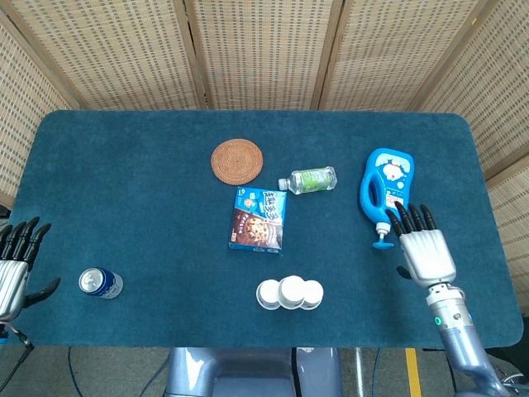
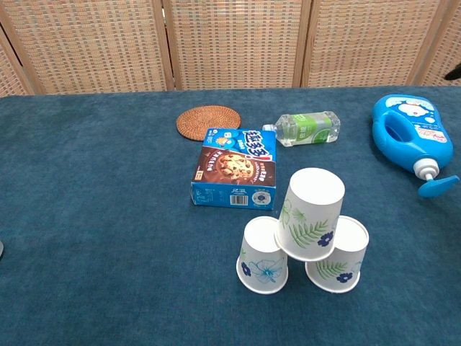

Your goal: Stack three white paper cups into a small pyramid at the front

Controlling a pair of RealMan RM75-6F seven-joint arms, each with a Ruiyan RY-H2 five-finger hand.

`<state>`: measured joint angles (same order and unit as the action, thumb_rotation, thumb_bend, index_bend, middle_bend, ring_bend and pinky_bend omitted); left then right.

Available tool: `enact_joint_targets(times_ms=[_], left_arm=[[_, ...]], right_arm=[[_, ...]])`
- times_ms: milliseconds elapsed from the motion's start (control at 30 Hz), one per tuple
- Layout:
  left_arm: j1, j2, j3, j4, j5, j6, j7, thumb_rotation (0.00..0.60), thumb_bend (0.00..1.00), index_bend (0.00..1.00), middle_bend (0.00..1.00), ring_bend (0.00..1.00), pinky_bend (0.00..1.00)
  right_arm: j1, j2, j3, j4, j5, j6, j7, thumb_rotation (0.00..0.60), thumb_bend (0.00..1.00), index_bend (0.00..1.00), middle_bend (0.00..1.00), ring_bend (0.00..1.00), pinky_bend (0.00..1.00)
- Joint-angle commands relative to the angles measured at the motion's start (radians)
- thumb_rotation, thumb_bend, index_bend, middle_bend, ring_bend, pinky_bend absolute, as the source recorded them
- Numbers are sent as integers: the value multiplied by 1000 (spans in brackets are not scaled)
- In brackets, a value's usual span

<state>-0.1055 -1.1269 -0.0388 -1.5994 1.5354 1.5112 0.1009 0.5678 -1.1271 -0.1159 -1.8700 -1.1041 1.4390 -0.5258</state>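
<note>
Three white paper cups with blue and green prints stand upside down as a small pyramid near the table's front edge. The left base cup (image 2: 263, 256) and the right base cup (image 2: 338, 255) carry the top cup (image 2: 310, 213), which leans a little. From above they show as a tight row, the cups (image 1: 289, 293). My right hand (image 1: 423, 249) hovers open, fingers spread, well to the right of the cups, beside the blue bottle. My left hand (image 1: 13, 269) hovers open over the table's left end. Neither hand holds anything.
A blue cookie box (image 2: 235, 169) lies just behind the cups. Behind it are a woven coaster (image 2: 208, 120) and a lying green-label bottle (image 2: 305, 127). A blue detergent bottle (image 2: 410, 138) lies at the right. A soda can (image 1: 100, 283) stands front left.
</note>
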Motion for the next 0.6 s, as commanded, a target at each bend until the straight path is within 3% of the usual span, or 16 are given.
enact_joint_targets(times_ms=[33, 300, 600], left_arm=[[1, -6, 2, 4, 0, -1, -2, 600, 244, 12, 0, 0, 0], [7, -23, 6, 18, 2, 6, 0, 600, 244, 2, 0, 0, 0], [11, -29, 1, 27, -3, 15, -11, 600, 244, 2, 0, 0, 0]], right_arm=[[-93, -18, -20, 94, -88, 46, 102, 600, 135, 35, 0, 0, 47], [-211, -70, -32, 209, -180, 93, 186, 600, 134, 32, 0, 0, 38], [-261, -92, -7, 259, -225, 82, 236, 600, 134, 32, 0, 0, 38]])
